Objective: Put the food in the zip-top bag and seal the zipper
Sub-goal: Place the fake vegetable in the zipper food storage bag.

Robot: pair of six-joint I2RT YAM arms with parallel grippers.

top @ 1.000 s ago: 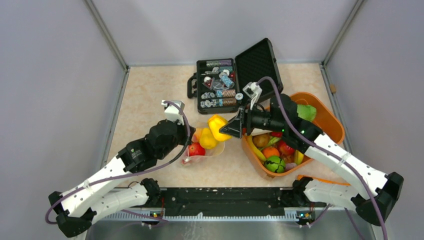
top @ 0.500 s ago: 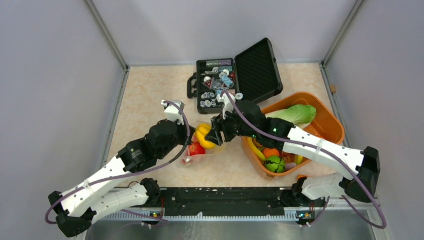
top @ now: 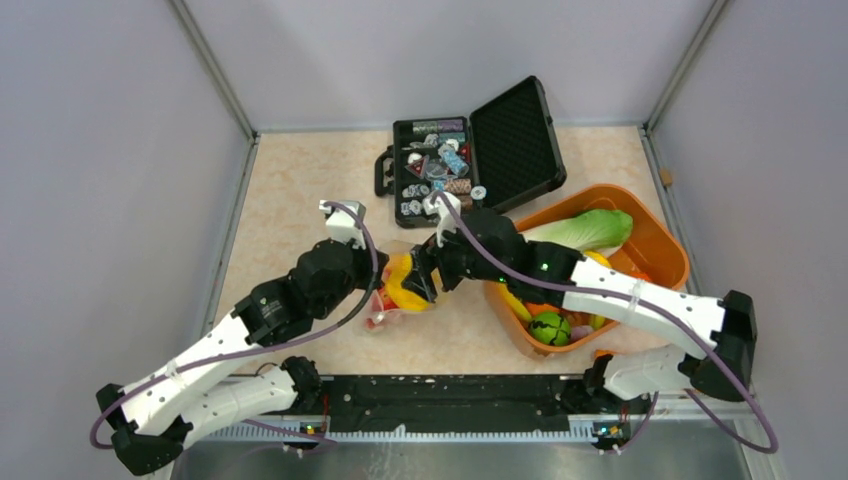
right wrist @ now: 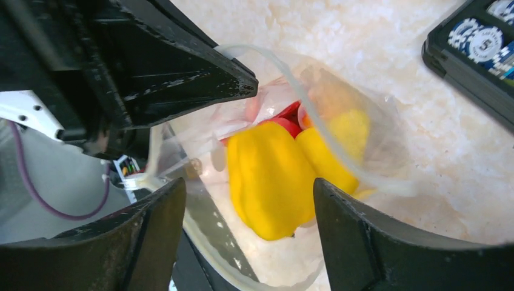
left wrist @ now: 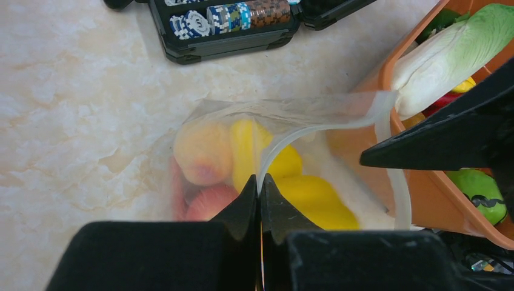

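The clear zip-top bag [top: 392, 308] is held upright with its mouth held open. My left gripper [left wrist: 259, 185] is shut on the bag's near rim, on the whitish zipper strip [left wrist: 394, 176]. Inside the bag are a peach [left wrist: 203, 151], a red fruit [left wrist: 209, 203] and yellow pieces. My right gripper [right wrist: 247, 185] is open at the bag's mouth. The yellow pepper [right wrist: 270, 176] lies between its fingers with a gap on both sides, inside the bag. In the top view the pepper [top: 405, 285] sits between both grippers.
The orange oval tub [top: 660, 240] at the right holds a lettuce [top: 590, 230], a green fruit [top: 548, 327] and more toy food. The open black case [top: 440, 170] with poker chips stands behind the bag. Grey walls enclose the table.
My right gripper carried the yellow pepper left and down from beside the tub into the bag's mouth and now stands open around it. The left gripper kept its hold on the bag.
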